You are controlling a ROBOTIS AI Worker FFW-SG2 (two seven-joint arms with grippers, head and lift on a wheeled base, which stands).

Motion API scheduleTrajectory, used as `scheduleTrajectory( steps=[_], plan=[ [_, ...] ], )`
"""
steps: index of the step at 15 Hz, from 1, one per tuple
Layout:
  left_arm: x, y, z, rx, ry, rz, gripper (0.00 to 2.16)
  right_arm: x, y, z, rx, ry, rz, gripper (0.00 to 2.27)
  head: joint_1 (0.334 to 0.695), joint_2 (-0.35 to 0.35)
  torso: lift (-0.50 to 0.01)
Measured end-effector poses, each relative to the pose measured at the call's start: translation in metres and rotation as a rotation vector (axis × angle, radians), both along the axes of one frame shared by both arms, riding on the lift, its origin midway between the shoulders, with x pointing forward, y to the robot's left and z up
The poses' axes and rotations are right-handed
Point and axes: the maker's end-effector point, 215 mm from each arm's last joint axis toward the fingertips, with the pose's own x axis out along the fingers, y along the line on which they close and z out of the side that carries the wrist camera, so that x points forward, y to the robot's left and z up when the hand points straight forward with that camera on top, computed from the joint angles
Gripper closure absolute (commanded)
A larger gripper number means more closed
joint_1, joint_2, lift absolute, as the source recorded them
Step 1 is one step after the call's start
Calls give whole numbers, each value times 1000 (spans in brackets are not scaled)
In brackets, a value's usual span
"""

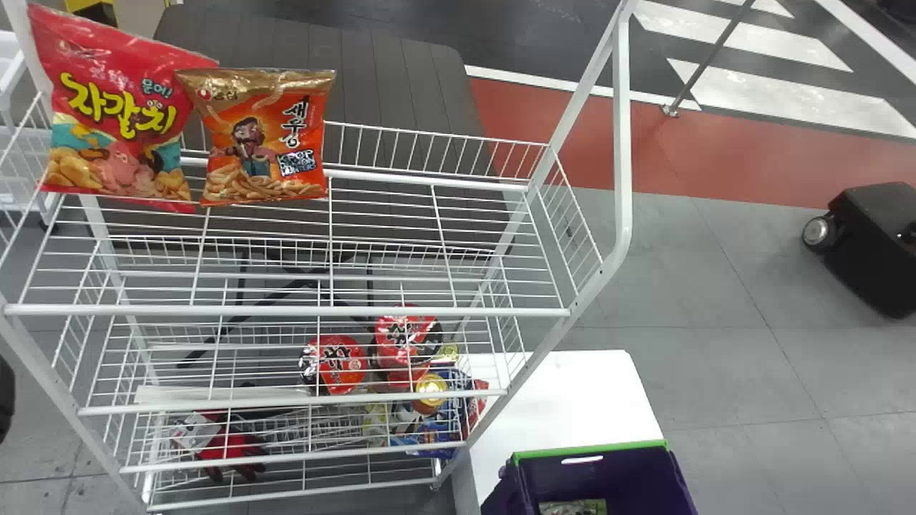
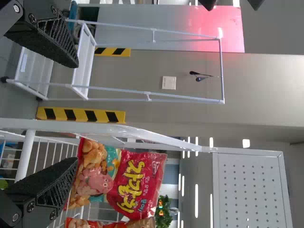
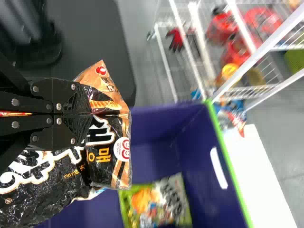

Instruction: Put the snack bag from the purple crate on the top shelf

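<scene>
Over the purple crate (image 3: 199, 152), right fingers (image 3: 83, 105) pinch the snack bag (image 3: 110, 137); left fingers (image 2: 53, 184) gape.

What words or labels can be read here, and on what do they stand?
"자갈치", "문어!" on the red snack bag.
"새우" on the orange snack bag; next letter unclear.
"KPOP", "HUNTERS" on its label.
Black snack bag in the right hand: too creased.
Bag in the purple crate, red cups: too small or blurred.
</scene>
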Motion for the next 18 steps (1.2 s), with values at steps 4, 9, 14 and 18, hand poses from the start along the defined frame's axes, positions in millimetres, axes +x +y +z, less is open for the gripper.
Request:
scheduleTrajectory(
  steps=[4, 9, 14, 18],
  plan=[
    [-2, -5, -1, 0, 4, -2, 124, 21, 63, 52, 187, -14, -112, 2138, 695, -350, 0],
    [-5, -7, -2, 3, 8, -4, 124, 64, 139, 132, 354, -87, -142, 2138, 695, -217, 0],
    [-6, -15, 1, 10, 8, -18, 124, 153, 174, 212, 297, -373, -52, 2138, 695, -112, 0],
    [-6, -19, 4, 19, 14, -30, 124, 198, 197, 282, 218, -574, 6, 2138, 695, -70, 0]
  ],
)
